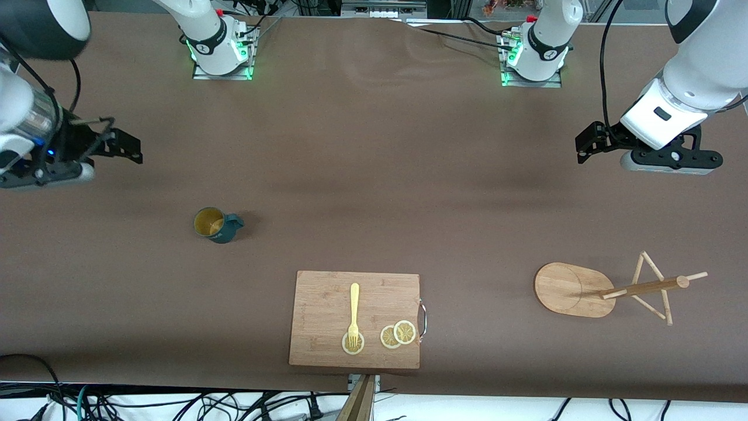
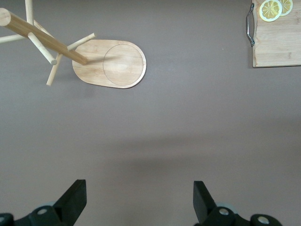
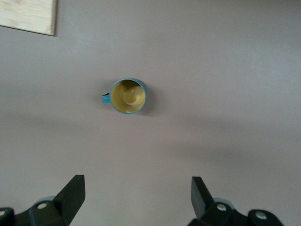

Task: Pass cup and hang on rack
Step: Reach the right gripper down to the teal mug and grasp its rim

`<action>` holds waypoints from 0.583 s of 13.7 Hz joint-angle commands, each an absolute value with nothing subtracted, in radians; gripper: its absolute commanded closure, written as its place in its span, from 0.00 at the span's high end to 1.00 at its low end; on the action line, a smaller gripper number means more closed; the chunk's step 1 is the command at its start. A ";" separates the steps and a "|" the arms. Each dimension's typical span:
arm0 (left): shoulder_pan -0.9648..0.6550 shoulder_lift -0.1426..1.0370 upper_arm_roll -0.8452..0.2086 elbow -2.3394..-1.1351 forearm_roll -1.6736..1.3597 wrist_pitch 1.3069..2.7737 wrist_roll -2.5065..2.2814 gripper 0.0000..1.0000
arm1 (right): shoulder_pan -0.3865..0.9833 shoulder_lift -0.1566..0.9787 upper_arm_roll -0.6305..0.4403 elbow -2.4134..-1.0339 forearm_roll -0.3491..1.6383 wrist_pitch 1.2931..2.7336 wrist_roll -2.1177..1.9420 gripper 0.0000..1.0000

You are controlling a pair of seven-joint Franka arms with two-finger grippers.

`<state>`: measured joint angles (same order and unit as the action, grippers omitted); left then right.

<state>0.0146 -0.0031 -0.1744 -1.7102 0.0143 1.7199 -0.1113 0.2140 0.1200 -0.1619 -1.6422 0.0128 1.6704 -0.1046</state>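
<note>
Brown matte worktop (image 1: 374,152) runs the width of the scene, with both arm bases at its far edge and cables along the near edge.

Right claw (image 1: 120,143) hangs in the air over bare worktop at the right arm's end, its two black fingers (image 3: 73,193) spread wide with nothing between them. Under it and nearer to the front camera stands the cup (image 1: 215,224), a small dark teal mug with a yellow-tan inside; it sits upright on the worktop, its side handle pointing toward the left arm's end. It is well apart from every other item.

Left claw (image 1: 590,141) hangs over bare worktop at the left arm's end, its black fingers (image 2: 75,197) also spread wide and holding nothing. Nearer to the front camera than this claw stands the rack (image 1: 575,289), a light bamboo mug tree with an oval flat base, one central pole and thin pegs; none of its pegs carries anything.

Between cup and rack, close to the near edge, lies a rectangular bamboo cutting board (image 1: 327,304) with a metal handle on the side toward the rack. On it rest a pale yellow plastic fork (image 1: 353,313) and three lemon slices (image 1: 398,334), the fork's tines on top of one slice and the other two slices overlapping.
</note>
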 commanded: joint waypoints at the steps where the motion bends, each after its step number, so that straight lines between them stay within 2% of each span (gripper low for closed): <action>1: 0.020 0.002 -0.176 -1.687 -0.009 1.700 -0.112 1.00 | 0.193 0.196 -0.155 -1.658 -0.002 1.753 -0.097 1.00; 8: 0.020 0.000 -0.176 -1.687 -0.008 1.701 -0.112 1.00 | 0.189 0.417 -0.156 -1.693 0.020 2.032 -0.087 0.99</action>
